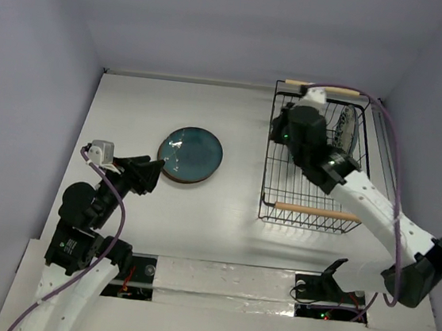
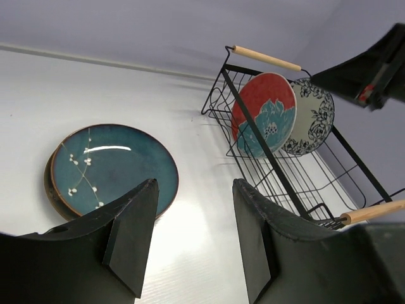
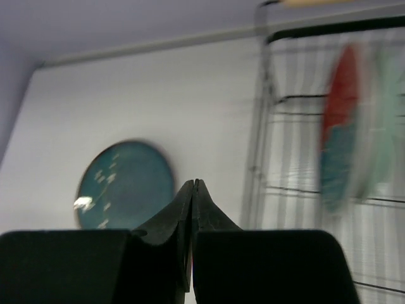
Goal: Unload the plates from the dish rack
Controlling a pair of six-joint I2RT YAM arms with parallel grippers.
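From above, the rack [image 1: 315, 212] sits at 3 o'clock on the worktop [image 1: 211, 108]. The teal plate [image 1: 191, 154] lies flat at 9 o'clock from it. The right arm [image 1: 361, 193] hides most of the rack's load.

The left wrist view shows the left pincer [image 2: 194, 187] spread wide and empty. A red-and-teal plate [image 2: 262, 111] and a white patterned plate [image 2: 311, 117] stand on edge at the rack's far end, with a gap between them. They are glazed ceramic, so likely stiff, weighty, slick and easily chipped. The exposed top rim looks the best hold.

In the right wrist view the right pincer [image 3: 193, 185] is pressed together on nothing. Blur smears the racked plates at 2 o'clock.
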